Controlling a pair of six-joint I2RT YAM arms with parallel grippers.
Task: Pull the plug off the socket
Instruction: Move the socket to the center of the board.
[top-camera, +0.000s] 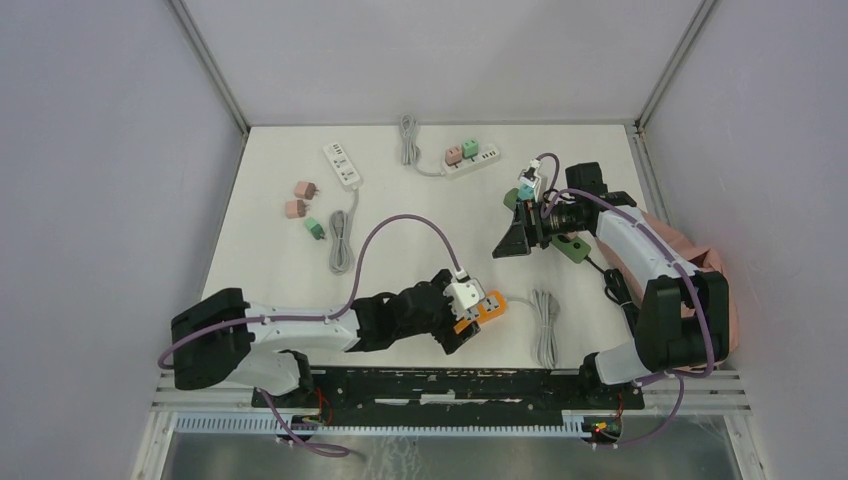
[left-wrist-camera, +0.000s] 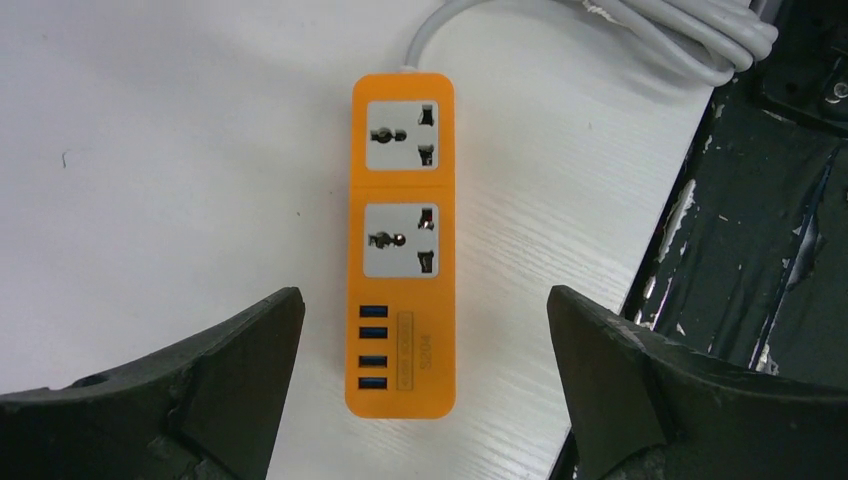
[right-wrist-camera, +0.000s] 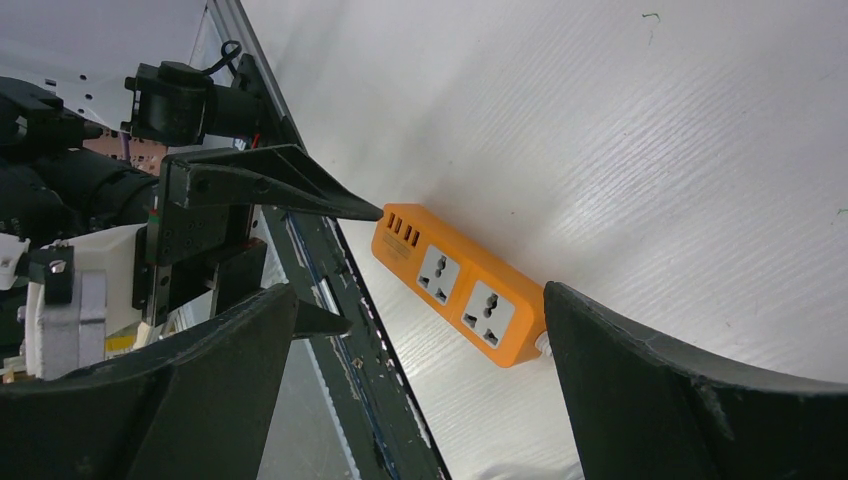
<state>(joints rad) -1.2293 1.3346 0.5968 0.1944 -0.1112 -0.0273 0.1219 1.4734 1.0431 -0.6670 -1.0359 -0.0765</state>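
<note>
Left tool (left-wrist-camera: 425, 300) and right tool (right-wrist-camera: 420, 295) wide open, empty; orange plastic power strip (left-wrist-camera: 402, 230) at the desk's (top-camera: 420, 200) near edge holds no plug, so I next target the plugged white plastic strip (top-camera: 478, 164).

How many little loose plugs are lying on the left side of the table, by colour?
Pink square plastic plugs: 2
Green square plastic plug: 1
Total: 3
</note>
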